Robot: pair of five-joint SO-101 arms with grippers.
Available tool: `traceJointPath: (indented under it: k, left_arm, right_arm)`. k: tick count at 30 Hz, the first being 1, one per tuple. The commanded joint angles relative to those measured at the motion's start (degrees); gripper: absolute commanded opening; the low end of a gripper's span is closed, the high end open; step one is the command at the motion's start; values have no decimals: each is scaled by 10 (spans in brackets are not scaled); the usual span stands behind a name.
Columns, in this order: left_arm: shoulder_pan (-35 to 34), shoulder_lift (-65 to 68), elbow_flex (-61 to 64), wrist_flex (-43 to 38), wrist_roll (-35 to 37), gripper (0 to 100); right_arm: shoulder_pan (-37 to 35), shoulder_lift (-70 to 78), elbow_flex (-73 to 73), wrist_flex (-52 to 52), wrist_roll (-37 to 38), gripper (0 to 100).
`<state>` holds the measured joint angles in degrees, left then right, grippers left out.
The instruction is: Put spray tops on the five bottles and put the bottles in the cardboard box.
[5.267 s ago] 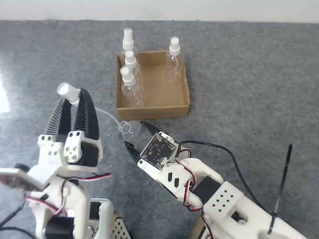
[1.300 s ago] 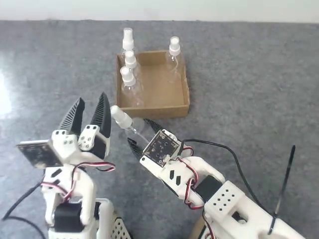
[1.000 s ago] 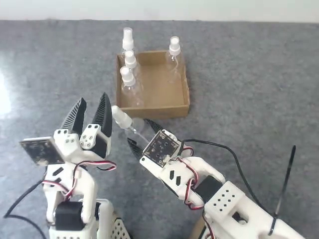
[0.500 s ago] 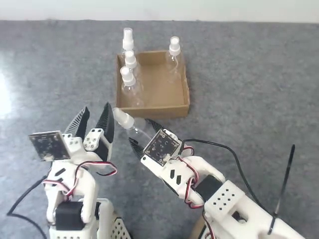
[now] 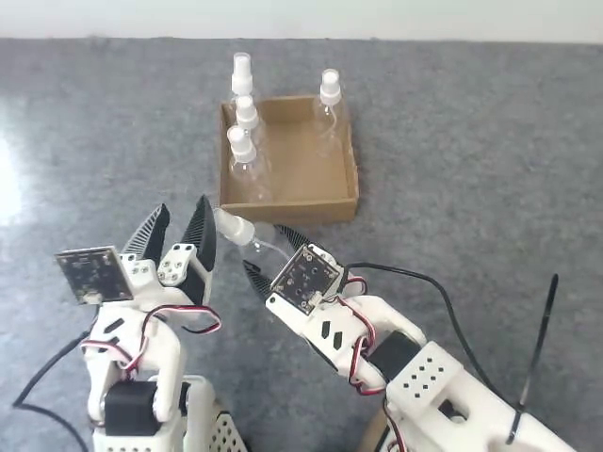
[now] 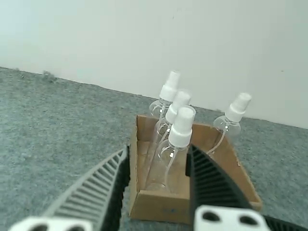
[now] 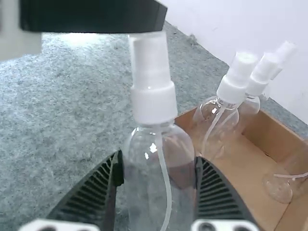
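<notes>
Bottle, spray top on, is clamped around its clear belly by my right gripper, just in front of the box. Left gripper hangs spread and empty nearby. Looks like light, slick, thin plastic, so I'd keep gripping low and gently.

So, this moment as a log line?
right hand: shut on bottle | spray top: on | left hand: open | bottle: outside cardboard box

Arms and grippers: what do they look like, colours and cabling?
Both arms are white plastic shells. The left gripper and right gripper have black, ribbed, tapered fingers. Red, black and white wires loop on the left arm; a black cable trails off the right arm, which carries a dark square board.
</notes>
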<state>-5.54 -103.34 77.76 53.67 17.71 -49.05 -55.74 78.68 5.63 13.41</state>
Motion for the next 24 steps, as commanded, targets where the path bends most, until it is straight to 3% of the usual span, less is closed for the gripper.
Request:
traceJointPath:
  k: [1, 18, 24]
  left_arm:
    - [1, -11, -9, 1, -7, 177]
    - [-2, -11, -65, 1, -4, 177]
    - [-72, -11, -77, 1, 45, 179]
  right_arm:
    - [4, -23, -11, -16, 0, 84]
    - [4, -18, -11, -16, 1, 87]
    - [4, -18, -11, -16, 1, 87]
